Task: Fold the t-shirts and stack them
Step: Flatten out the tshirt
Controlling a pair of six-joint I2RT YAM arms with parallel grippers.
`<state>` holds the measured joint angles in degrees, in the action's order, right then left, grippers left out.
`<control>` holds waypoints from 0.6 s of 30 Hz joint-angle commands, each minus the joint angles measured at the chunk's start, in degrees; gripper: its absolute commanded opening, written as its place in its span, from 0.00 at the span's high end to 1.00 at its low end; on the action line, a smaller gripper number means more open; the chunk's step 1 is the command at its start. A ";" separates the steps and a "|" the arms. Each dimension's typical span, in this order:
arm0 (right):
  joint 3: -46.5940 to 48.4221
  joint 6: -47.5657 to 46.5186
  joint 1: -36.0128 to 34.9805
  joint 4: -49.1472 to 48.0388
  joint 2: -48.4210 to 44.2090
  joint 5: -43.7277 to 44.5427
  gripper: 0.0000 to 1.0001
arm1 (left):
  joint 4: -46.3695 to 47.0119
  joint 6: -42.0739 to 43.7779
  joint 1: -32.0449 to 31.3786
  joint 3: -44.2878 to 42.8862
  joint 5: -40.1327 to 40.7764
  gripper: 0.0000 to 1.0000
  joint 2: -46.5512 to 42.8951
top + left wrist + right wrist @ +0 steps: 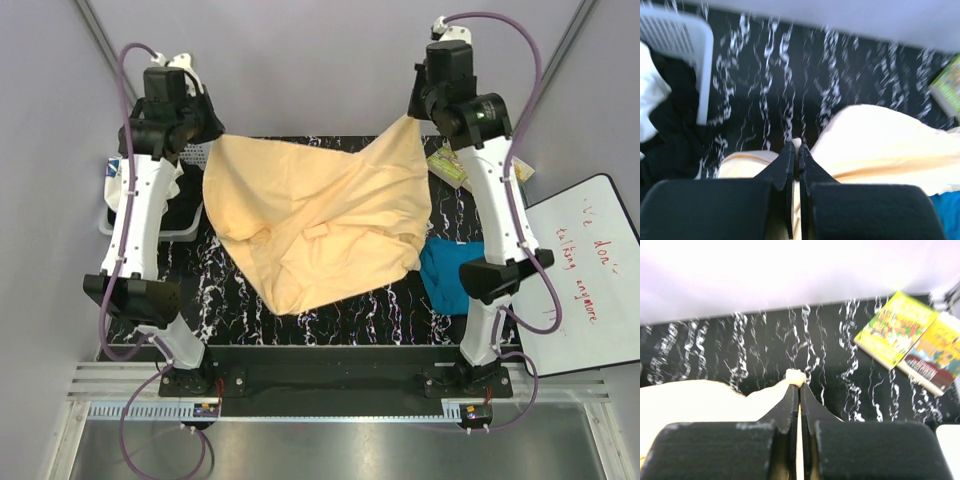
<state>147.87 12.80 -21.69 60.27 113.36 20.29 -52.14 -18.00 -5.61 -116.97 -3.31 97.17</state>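
Two robot arms are holding a peach-yellow t-shirt stretched between them over a black, white-veined table. Seen from above, the left gripper is pinching the shirt's corner at 10 o'clock, and the right gripper is pinching the opposite corner at 1 o'clock. Each wrist camera is showing its own jaws pressed together on a thin fold of the pale cloth, with a small nub of fabric poking out past the tips.

From those two corners the shirt is spreading wide and rumpled across the middle of the table, tapering to a loose point toward 6 o'clock. Whether that low point is touching the table cannot be told.

A teal-blue t-shirt is lying bunched on the table at 4 o'clock of the peach one, its left edge tucked under the peach cloth and its right side partly behind the right arm.

At 9 o'clock a white slatted basket is sitting at the table's left edge, holding dark cloth and a bit of white cloth. At 2 o'clock two brightly coloured books are lying side by side, touching, near the far right corner. Off the table at 3 o'clock a whiteboard is bearing red handwriting.
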 commanded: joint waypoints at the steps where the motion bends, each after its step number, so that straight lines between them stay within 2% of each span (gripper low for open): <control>1: 1.63 -3.56 -0.54 -4.81 -7.71 1.59 1.00 | 4.15 0.16 0.24 -6.86 1.64 1.00 -6.54; 9: -1.01 -5.77 -3.27 -7.36 -20.19 -2.89 1.00 | 4.94 3.85 0.16 -13.98 2.35 1.00 -15.15; 18: -11.10 -3.04 -4.68 -14.39 -35.65 -12.73 1.00 | 5.03 6.48 0.16 -17.15 1.12 1.00 -24.73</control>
<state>140.11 8.62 -26.04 52.66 83.18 12.71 -50.43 -13.47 -5.61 -132.09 -2.52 76.49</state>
